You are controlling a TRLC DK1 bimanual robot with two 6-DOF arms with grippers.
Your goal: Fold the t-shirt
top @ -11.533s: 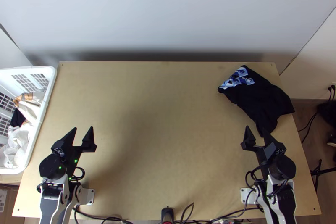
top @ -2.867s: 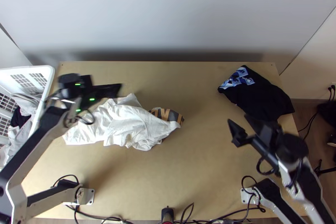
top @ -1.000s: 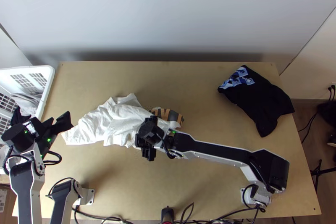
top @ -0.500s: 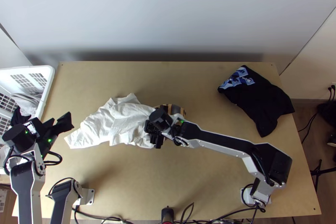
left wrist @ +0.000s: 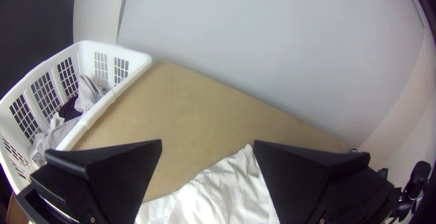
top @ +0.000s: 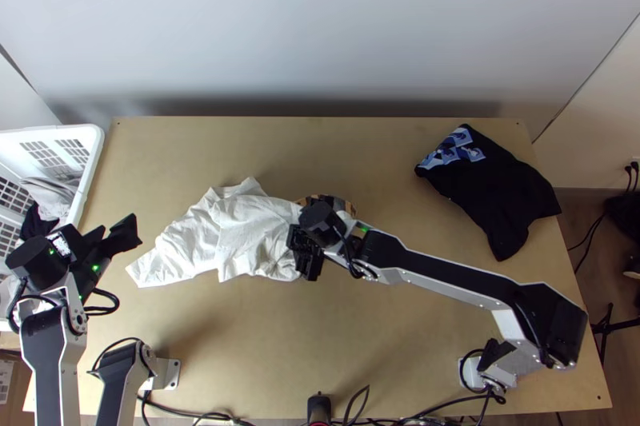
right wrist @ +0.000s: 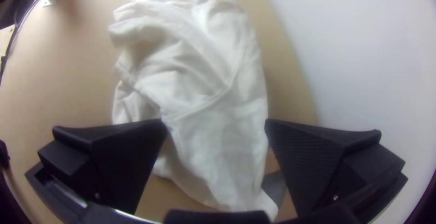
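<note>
On the counter [top: 384, 354], top view, the white t-shirt [top: 232, 226] lies rumpled, presumably light and limp; left wrist view, left end effector [left wrist: 207, 141] open; right wrist view, right end effector [right wrist: 215, 121] parted, cloth appearing between; edges likely offer the best hold.

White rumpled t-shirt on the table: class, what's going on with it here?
A two-armed robot has the white cloth t-shirt before it on the light wooden table, bunched and not yet folded. The right arm extends across the table, its flat-fingered black pincer open over the shirt's end nearest the table's middle. The left arm's black pincer is open beside the white plastic basket. A black garment with a blue-and-white print lies at the far right.
</note>
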